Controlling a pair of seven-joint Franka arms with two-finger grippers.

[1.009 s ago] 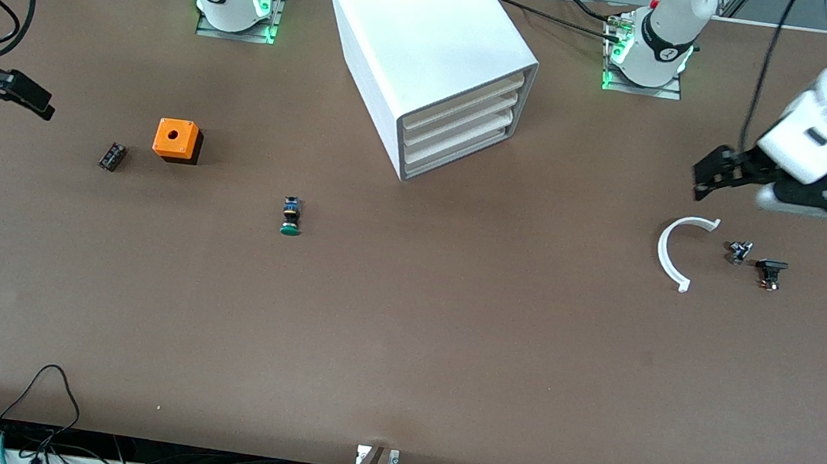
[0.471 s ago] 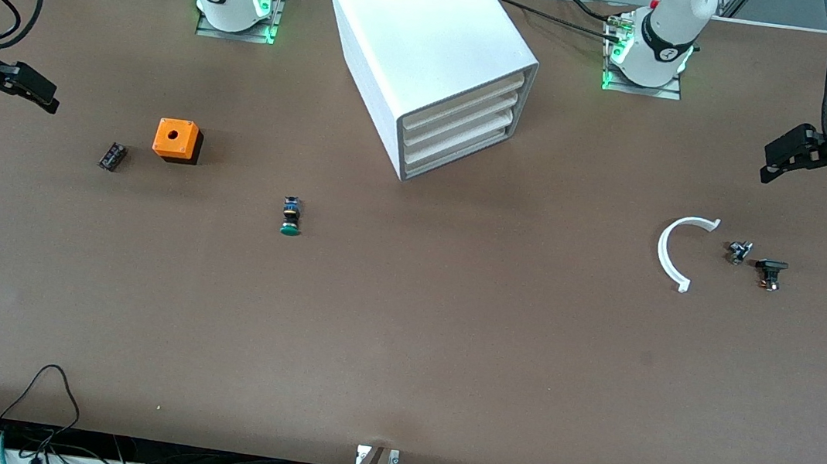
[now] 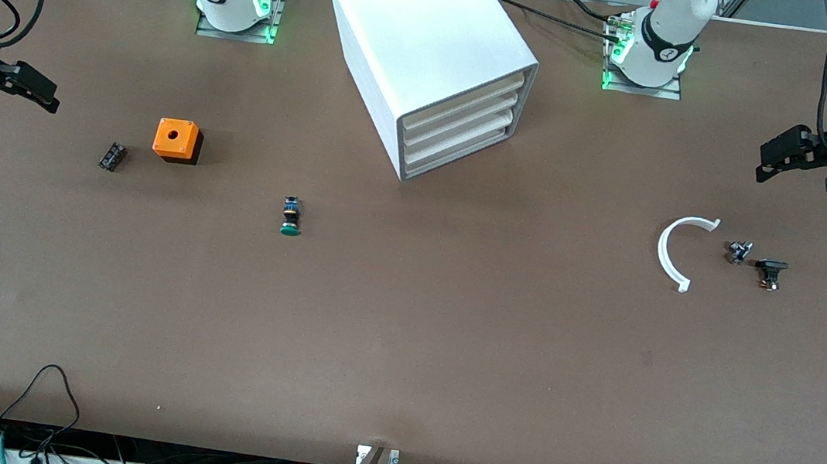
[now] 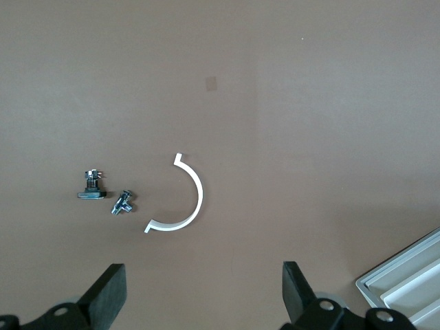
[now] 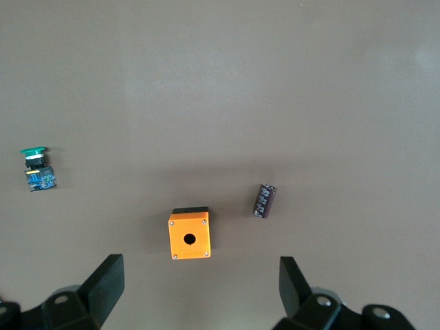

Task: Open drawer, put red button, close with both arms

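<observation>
The white cabinet (image 3: 421, 30) stands at the back middle of the table, and all four of its drawers (image 3: 461, 124) are shut. Its corner shows in the left wrist view (image 4: 405, 289). The red button is not in view. My left gripper (image 3: 777, 153) is open and empty in the air over the left arm's end of the table; its fingers (image 4: 110, 292) are wide apart in the left wrist view. My right gripper (image 3: 32, 91) is open and empty over the right arm's end; its fingers (image 5: 106, 278) are wide apart in the right wrist view.
A green-capped button (image 3: 291, 216) (image 5: 38, 168) lies near the table's middle. An orange cube with a hole (image 3: 175, 139) (image 5: 188, 235) and a black cylinder (image 3: 111, 156) (image 5: 265, 200) lie toward the right arm's end. A white arc (image 3: 672, 250) (image 4: 182, 203) and two small metal parts (image 3: 739, 251) (image 3: 770, 273) lie toward the left arm's end.
My left gripper has drawn away from above the white arc toward the left arm's end of the table. My right gripper has shifted only slightly.
</observation>
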